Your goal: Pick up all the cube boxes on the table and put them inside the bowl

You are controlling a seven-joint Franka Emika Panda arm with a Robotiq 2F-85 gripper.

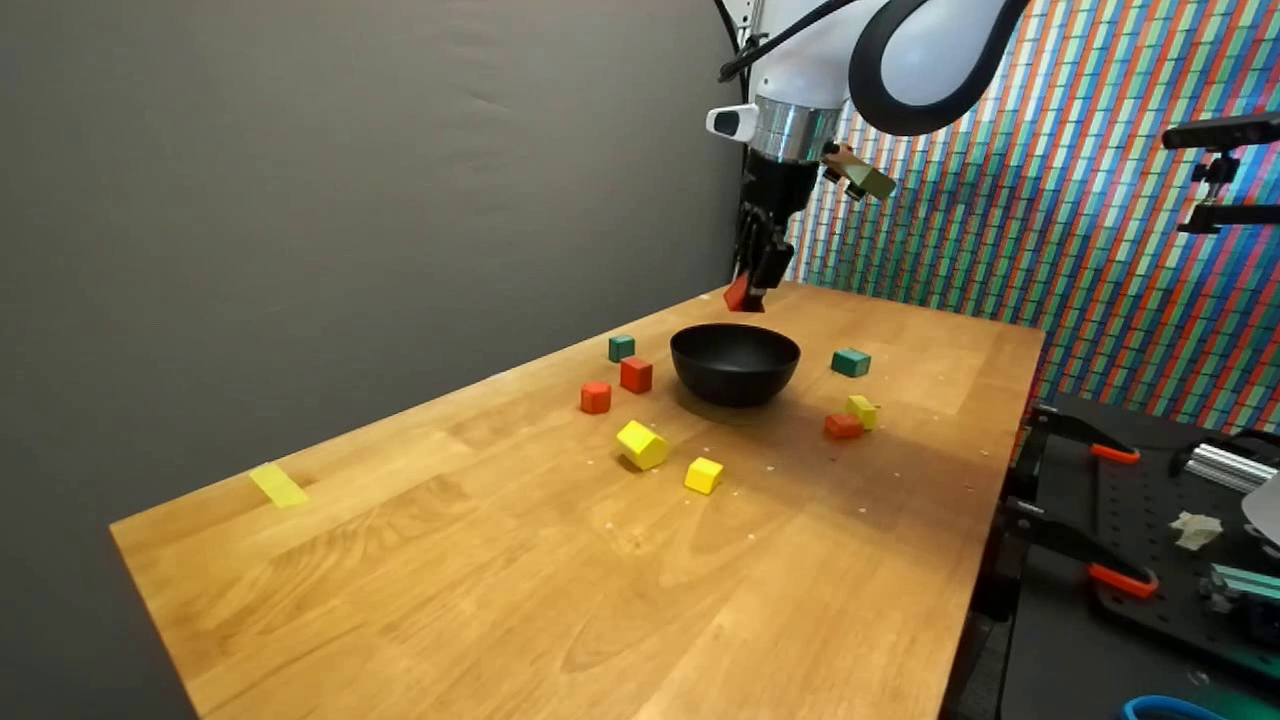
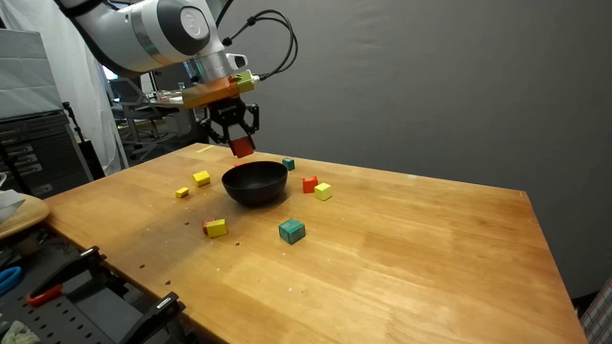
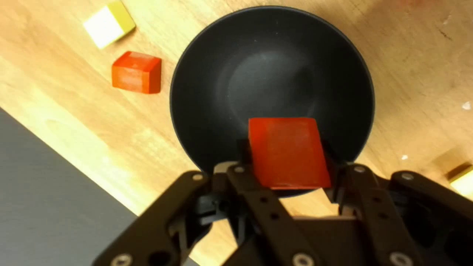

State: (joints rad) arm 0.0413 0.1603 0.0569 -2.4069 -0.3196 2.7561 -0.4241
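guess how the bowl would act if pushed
The bowl is probably stiff: its round outline shows no sag. A low push might slide it over the flat table, while pushing high could tip it, as its sides narrow toward the bottom.

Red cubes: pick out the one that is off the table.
It is the red cube clamped in the gripper, raised higher than the rim of the bowl; the other red cubes in view rest on the table.
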